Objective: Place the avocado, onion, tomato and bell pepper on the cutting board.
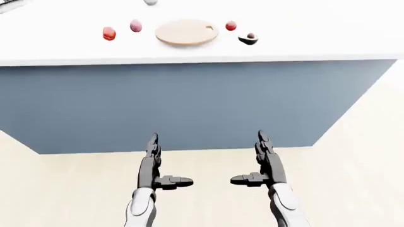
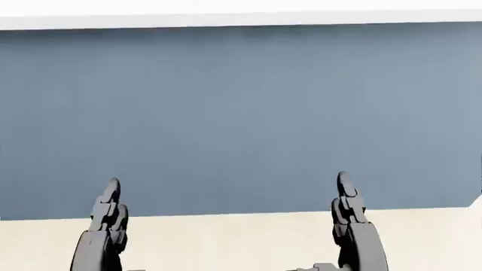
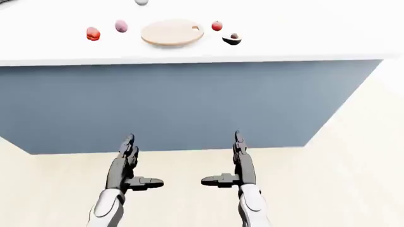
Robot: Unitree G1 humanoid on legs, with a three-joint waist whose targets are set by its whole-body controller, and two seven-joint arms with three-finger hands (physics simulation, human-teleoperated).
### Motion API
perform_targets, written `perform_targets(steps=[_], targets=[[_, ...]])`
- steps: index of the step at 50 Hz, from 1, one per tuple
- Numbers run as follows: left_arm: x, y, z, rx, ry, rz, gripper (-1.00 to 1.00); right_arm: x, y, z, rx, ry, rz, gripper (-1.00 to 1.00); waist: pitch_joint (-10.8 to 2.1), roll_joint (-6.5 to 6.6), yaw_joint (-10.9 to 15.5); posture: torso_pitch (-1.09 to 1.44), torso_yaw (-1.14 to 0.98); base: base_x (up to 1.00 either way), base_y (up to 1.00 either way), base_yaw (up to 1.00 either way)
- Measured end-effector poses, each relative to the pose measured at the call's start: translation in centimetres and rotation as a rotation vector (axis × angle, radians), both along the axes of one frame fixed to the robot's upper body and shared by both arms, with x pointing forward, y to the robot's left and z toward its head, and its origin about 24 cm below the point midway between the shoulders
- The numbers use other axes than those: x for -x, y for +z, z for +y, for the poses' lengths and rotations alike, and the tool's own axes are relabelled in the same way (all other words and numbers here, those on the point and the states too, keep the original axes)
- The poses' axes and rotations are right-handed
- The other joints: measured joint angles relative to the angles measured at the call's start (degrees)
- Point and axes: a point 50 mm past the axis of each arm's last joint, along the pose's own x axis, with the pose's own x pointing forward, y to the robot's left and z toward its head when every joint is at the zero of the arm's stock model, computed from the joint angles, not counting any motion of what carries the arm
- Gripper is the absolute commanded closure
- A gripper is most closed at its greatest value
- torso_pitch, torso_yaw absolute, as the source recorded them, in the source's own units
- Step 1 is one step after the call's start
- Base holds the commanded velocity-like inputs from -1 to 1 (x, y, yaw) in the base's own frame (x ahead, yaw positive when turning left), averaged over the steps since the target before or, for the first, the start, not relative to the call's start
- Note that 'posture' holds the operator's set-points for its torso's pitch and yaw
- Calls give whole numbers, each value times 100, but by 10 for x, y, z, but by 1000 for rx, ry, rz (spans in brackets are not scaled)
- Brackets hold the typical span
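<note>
In the left-eye view, a round pale wooden cutting board (image 1: 187, 32) lies bare on the white countertop (image 1: 316, 38) near the top. At its left sit a pinkish-purple onion (image 1: 136, 25) and, farther left, a red bell pepper (image 1: 109, 33). At its right are a small red tomato (image 1: 230, 25) and a halved dark-skinned avocado (image 1: 248, 38) showing its pit. None touches the board. Below, over the pale floor (image 1: 354, 156), the left hand (image 1: 155, 163) and right hand (image 1: 265, 163) hover with fingers straight, thumbs out, holding nothing.

The head view shows mostly the counter's blue-grey side panel (image 2: 241, 113) and both hands' fingertips.

The right-eye view shows nearly the same layout.
</note>
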Motion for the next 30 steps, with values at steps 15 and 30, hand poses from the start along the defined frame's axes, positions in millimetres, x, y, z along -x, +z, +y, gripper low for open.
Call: perform_targets(steps=[15,30], targets=[[35,152,26,-719,566,-688,-100,20,104,-17,422,-192,-436,-100,-338,-19,21,0,0,0,0,0],[89,219,9,-1004,742,-1005,-100,87,207,4,913,-370,-969,-100,-362,-18,24,0,0,0,0,0]])
